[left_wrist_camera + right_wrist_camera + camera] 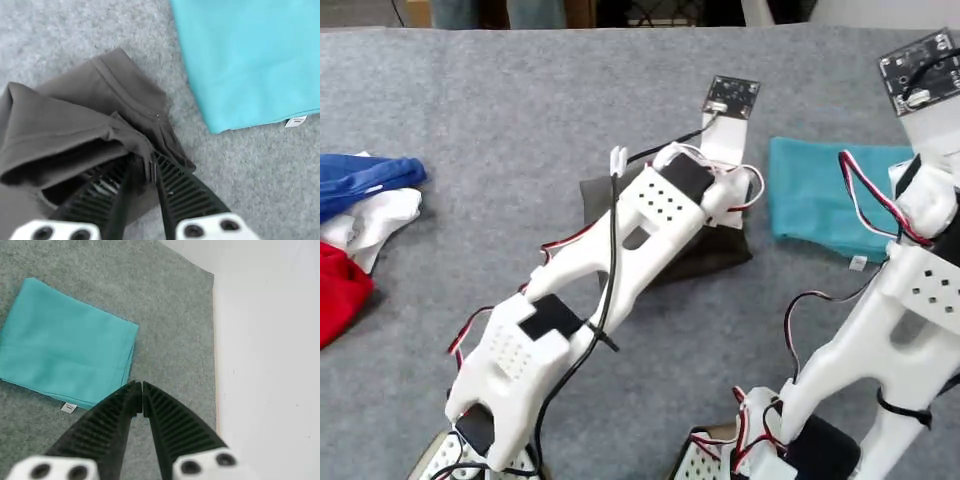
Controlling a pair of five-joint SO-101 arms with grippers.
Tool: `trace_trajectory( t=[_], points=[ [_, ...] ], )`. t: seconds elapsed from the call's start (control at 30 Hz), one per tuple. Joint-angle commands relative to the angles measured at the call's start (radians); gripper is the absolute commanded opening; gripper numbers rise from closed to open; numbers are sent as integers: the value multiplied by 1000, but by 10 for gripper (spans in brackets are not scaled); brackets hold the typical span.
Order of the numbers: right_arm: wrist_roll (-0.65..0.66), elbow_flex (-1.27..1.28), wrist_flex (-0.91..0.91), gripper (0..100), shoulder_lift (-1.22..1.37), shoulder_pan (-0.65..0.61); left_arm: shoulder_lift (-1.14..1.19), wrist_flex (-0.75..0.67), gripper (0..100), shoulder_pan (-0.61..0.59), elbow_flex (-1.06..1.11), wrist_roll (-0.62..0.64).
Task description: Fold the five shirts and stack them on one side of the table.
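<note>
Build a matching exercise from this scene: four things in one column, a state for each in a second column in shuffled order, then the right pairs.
Things
1. teal shirt
2. dark shirt
3. red shirt
4. right gripper

States
A. pinched by the left gripper
B. shut, holding nothing
C. folded flat
D. crumpled in a heap

Pairs: 1-C, 2-A, 3-D, 4-B

White perforated arms (655, 205), black servos (686, 176), red-white-black cables (861, 203); left claw (145, 162), right claw (140, 390) black, ribbed, white screwed bases.
</note>
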Motion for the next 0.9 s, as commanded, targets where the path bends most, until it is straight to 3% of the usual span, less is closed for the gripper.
trace_trajectory(
  t=[0.0, 0.07, 0.13, 0.23, 0.33, 0.4, 0.43, 0.63, 0.87],
  points=[
    [11, -36, -17, 15, -22, 9, -5, 81, 190, 2, -119, 68],
    [11, -22, -15, 15, -22, 6, -5, 140, 282, -19, -165, 152],
    [6, -18, -2, 15, -22, -23, -5, 183, 292, -53, -237, 189],
    [5, -1, 57, 15, -7, -101, -5, 288, 227, -147, -383, 180],
    [2, 27, 97, 15, 45, -203, -3, 434, 98, -282, -538, 166],
    [2, 51, 100, 15, 99, -273, 3, 528, 20, -367, -622, 69],
    [0, 54, 101, 15, 125, -308, 6, 568, 35, -407, -651, 23],
    [-110, 35, 95, 15, 317, -563, -6, 568, 29, -673, -498, -97],
    [-209, -51, 164, 15, 553, -783, -115, 563, 29, -874, -62, -206]
  ],
)
